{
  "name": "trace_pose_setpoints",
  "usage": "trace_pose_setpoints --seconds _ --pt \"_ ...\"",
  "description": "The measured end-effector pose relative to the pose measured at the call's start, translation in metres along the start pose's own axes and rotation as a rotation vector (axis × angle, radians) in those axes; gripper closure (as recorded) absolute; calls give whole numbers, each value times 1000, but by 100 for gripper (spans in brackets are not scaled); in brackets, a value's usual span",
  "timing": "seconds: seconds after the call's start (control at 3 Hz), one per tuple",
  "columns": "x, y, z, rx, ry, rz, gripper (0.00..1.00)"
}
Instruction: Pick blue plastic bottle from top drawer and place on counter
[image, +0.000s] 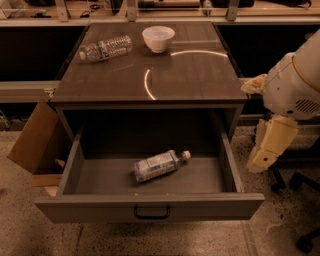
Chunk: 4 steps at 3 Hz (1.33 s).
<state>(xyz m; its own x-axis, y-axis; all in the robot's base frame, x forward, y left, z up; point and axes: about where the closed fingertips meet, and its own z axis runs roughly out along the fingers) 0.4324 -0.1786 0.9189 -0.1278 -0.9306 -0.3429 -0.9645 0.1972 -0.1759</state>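
The blue plastic bottle (159, 165) lies on its side in the open top drawer (150, 209), white cap pointing right, near the middle of the drawer floor. The counter (190, 75) is the dark cabinet top above the drawer, with a bright curved arc across it. My arm comes in from the right edge. Its gripper (267, 150) hangs as a pale beige piece to the right of the drawer, outside it, well apart from the bottle and holding nothing that I can see.
A clear ribbed water bottle (106, 48) lies at the counter's back left and a white bowl (158, 38) stands at the back middle. A cardboard box (35, 142) leans at the cabinet's left. Chair wheels (300, 187) stand at the lower right.
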Motion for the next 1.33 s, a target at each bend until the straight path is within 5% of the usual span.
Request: trace_pose_setpoints --seconds 0.67,1.0,1.33 --pt "-12 15 51 -34 -83 -68 0" --pt "-29 21 93 -56 -182 -136 0" --pt "-29 21 93 -57 -182 -136 0"
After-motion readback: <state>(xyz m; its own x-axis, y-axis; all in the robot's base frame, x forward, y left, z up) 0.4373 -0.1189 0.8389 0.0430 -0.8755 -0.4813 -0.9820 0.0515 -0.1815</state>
